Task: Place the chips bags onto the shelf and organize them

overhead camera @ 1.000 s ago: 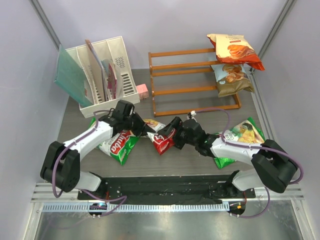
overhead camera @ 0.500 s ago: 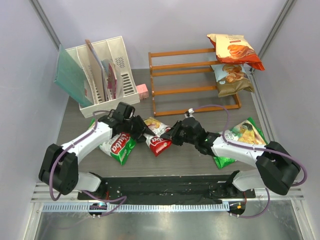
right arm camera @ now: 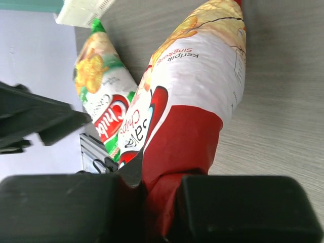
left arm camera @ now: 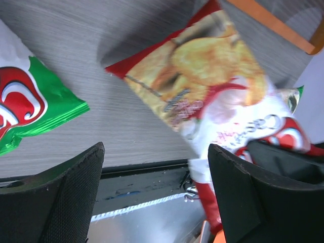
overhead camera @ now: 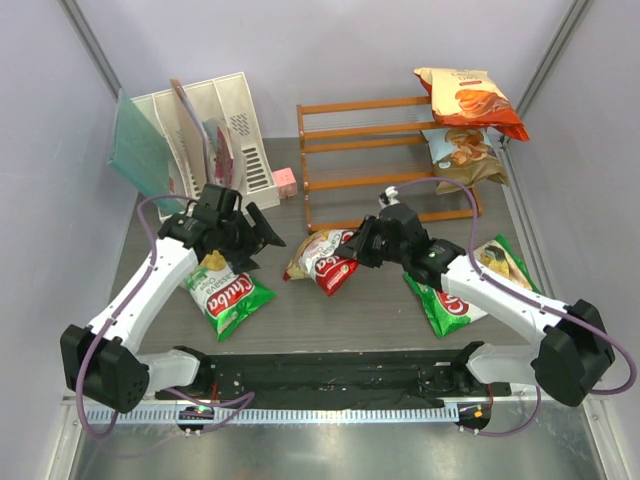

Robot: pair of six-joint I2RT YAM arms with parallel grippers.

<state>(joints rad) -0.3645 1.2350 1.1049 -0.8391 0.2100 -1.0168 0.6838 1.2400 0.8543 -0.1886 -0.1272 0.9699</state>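
Note:
A red chips bag (overhead camera: 320, 263) (right arm camera: 195, 96) hangs by one end just above the table, with my right gripper (overhead camera: 352, 250) (right arm camera: 162, 202) shut on its crimped red edge. My left gripper (overhead camera: 262, 238) (left arm camera: 157, 195) stands open a little to the left of that red bag (left arm camera: 212, 86), holding nothing. One green bag (overhead camera: 228, 294) (left arm camera: 25, 111) (right arm camera: 101, 96) lies under the left arm, another (overhead camera: 462, 296) under the right arm. The wooden shelf (overhead camera: 380, 165) stands behind, with a cream and orange-red bag (overhead camera: 470, 98) on its top right and a light-blue and brown bag (overhead camera: 462, 155) below that.
A white file organizer (overhead camera: 215, 135) with folders stands at the back left, with a small pink block (overhead camera: 286, 181) beside it. A black rail (overhead camera: 330, 375) carrying the arm bases runs along the near edge. Purple walls close in both sides.
My left gripper has opened, let go of the red bag and drawn back to the left. My right gripper has shut on that bag and carried it toward the shelf.

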